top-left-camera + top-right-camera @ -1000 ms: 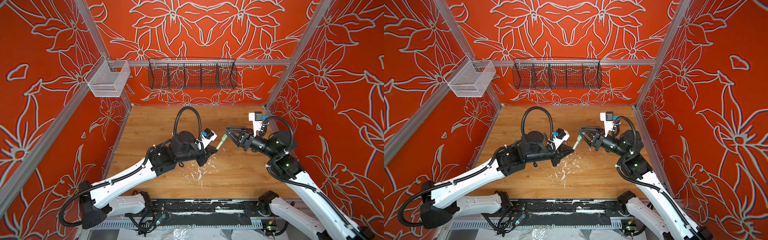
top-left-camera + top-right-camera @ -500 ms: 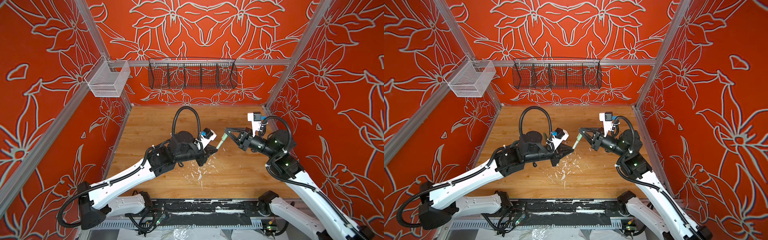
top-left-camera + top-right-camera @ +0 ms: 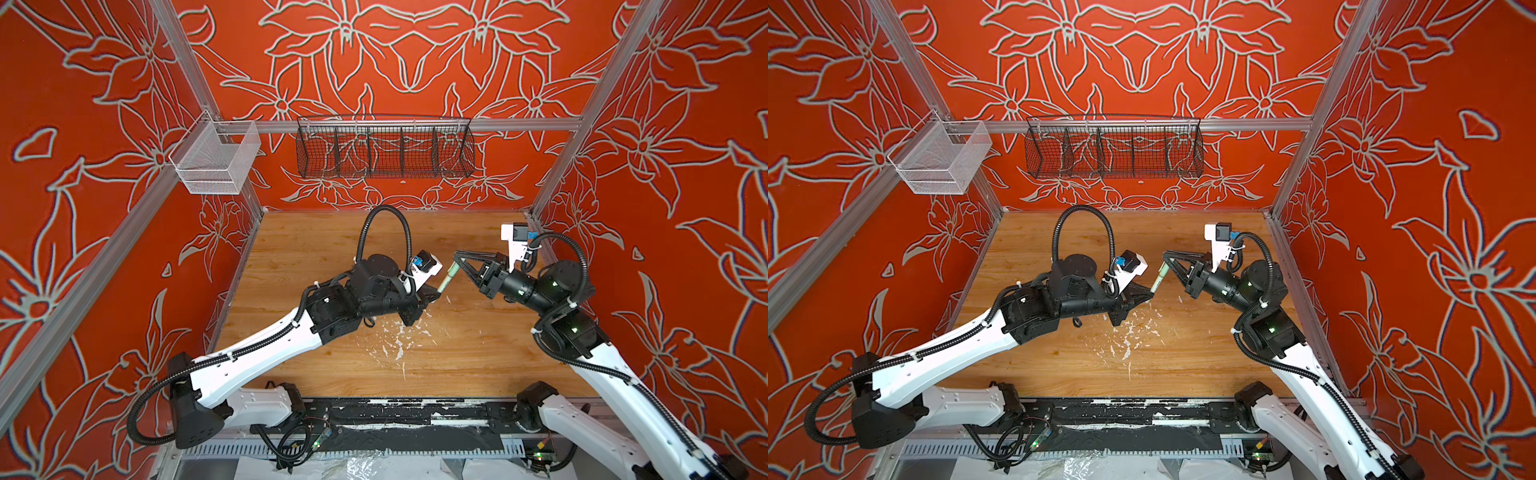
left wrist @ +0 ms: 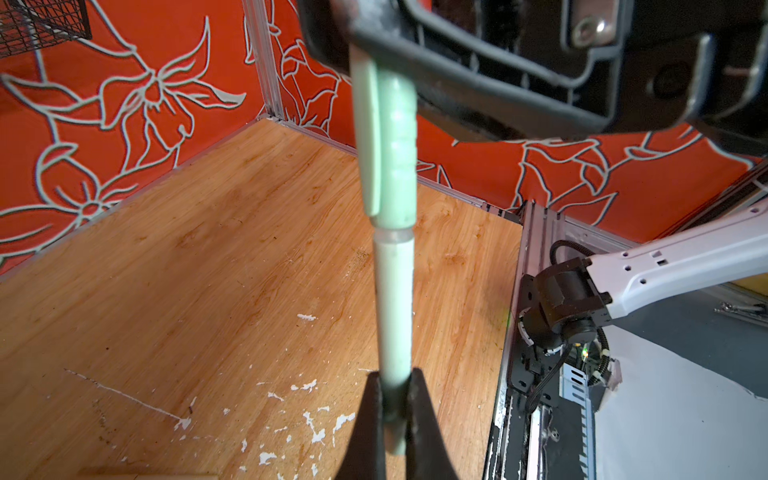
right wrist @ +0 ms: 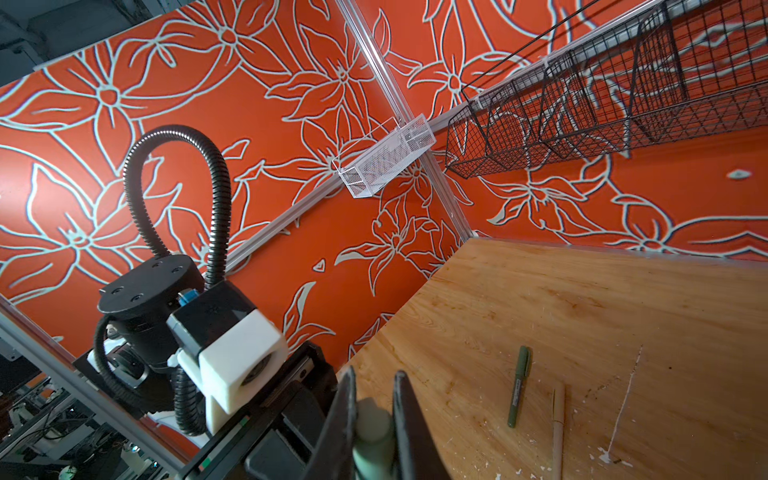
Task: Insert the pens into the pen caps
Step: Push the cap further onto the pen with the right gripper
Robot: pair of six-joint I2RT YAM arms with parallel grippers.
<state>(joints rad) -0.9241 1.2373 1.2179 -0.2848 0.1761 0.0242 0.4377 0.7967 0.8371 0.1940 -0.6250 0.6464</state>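
The left tool (image 4: 392, 399) clamped the pale green pen (image 4: 394, 311) above the counter (image 4: 187, 270). The right tool (image 5: 374, 395) pinched the pale green cap (image 4: 395, 158), seated on that pen's far end.

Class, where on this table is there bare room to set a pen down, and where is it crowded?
Free: table strip between back wall and arms; front patch between paint flecks and right arm. Crowded: the middle: left gripper holds the pale green pen, right gripper its cap; dark green pen and tan pen lie by the flecks.
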